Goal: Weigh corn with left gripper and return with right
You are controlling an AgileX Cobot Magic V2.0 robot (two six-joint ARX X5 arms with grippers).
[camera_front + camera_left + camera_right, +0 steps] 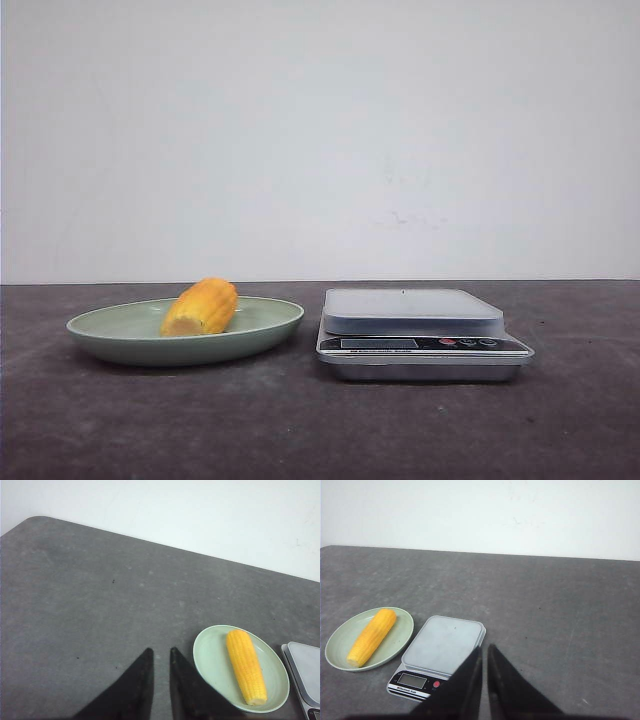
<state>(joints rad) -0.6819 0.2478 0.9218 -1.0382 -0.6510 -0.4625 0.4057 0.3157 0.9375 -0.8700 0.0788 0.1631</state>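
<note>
The corn (202,307) is a yellow-orange cob lying in a pale green plate (275,322) on the left of the table. It also shows in the left wrist view (245,666) and the right wrist view (371,636). A silver kitchen scale (412,310) stands just right of the plate, its platform bare. My left gripper (161,652) hangs above bare table beside the plate (210,655), fingers nearly together and empty. My right gripper (484,649) hangs above the table by the scale's (442,645) near corner, fingers nearly together and empty. Neither gripper shows in the front view.
The dark grey tabletop (320,430) runs back to a white wall. Its rounded far corner shows in the left wrist view (35,522). The scale's display and red button (436,684) face the robot.
</note>
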